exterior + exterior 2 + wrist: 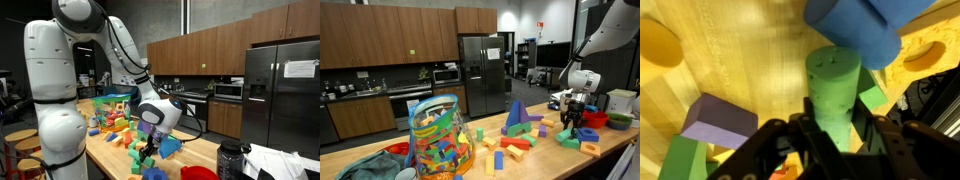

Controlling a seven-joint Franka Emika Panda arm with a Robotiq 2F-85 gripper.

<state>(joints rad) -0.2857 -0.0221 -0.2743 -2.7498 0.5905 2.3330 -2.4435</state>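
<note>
My gripper (832,128) is shut on a green foam cylinder (832,85), which sticks out beyond the fingers in the wrist view. It hangs just above the wooden table (750,60). Right ahead of the cylinder lies a blue block (865,28). A purple block (718,122) sits to the left, with a green block (680,160) below it. In both exterior views the gripper (150,146) (573,124) is low over the scattered foam blocks, and the cylinder can be made out there.
Yellow shapes (660,42) (923,52) lie at the wrist view's edges. A clear bag of blocks (438,140) stands on the table, with a blue triangular block (516,115), a red bowl (594,120) and a green bowl (618,120). Kitchen cabinets and a fridge (482,70) stand behind.
</note>
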